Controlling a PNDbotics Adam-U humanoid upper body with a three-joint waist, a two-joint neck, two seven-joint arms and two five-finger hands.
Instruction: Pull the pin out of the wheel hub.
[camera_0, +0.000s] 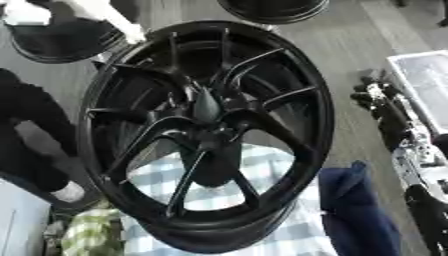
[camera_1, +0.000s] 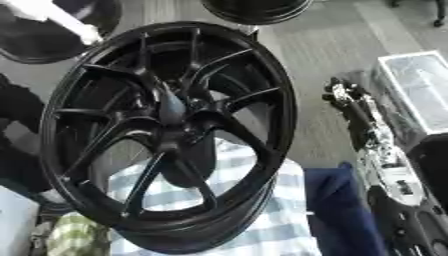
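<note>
A big black wheel hub (camera_0: 206, 135) stands on its rim, tilted, and fills the middle of both views. From its centre a grey-green tapered pin (camera_0: 206, 106) sticks out towards me between the spokes. My right arm comes in along the right edge, black with silver joints. Its hand (camera_1: 343, 94) hangs to the right of the wheel, apart from the rim and well away from the pin. My left hand shows in neither view.
A blue-and-white checked cloth (camera_0: 254, 160) lies under the wheel, with a dark blue cloth (camera_0: 359, 210) at its right and a green checked one (camera_0: 92, 232) at lower left. More black wheels (camera_0: 271, 10) lie behind. A white-rimmed box (camera_0: 429, 80) stands at far right.
</note>
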